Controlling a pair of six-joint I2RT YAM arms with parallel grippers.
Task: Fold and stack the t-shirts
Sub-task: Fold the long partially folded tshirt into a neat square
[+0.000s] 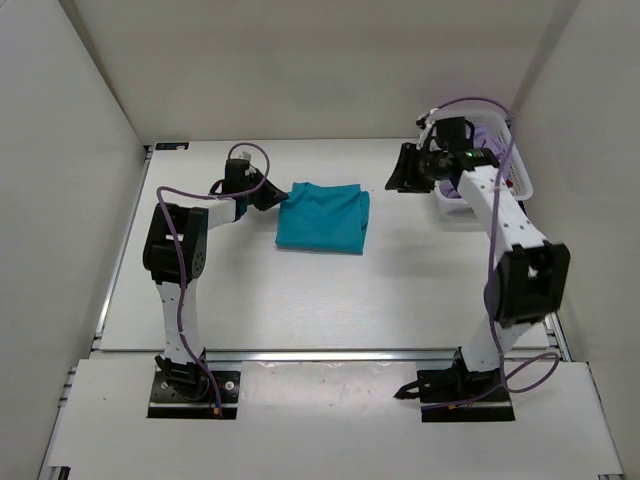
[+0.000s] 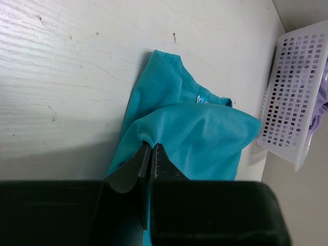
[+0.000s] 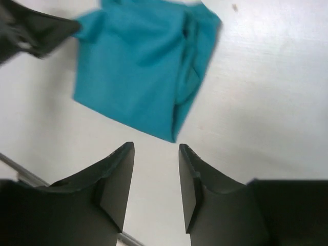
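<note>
Pinch on the teal tee, other claw wide and empty

So the left gripper [image 2: 149,154] has its jaws squeezed nearly together on a bunched fold at the edge of the teal t-shirt [image 2: 205,138], low centre in the left wrist view. From overhead that's the shirt's left edge, a bit above mid-frame. The right gripper [image 3: 156,148] is spread apart with nothing between its fingers, hanging over bare table [image 3: 266,102], and the tee fills the upper left of its view. Seen from the top, the shirt is folded into a rough rectangle, flat on the white table. The right gripper sits up in the upper right, just beside the white mesh basket [image 1: 517,165]. Some lavender cloth [image 2: 321,100] pokes out of that basket at the right edge of the left wrist view.
</note>
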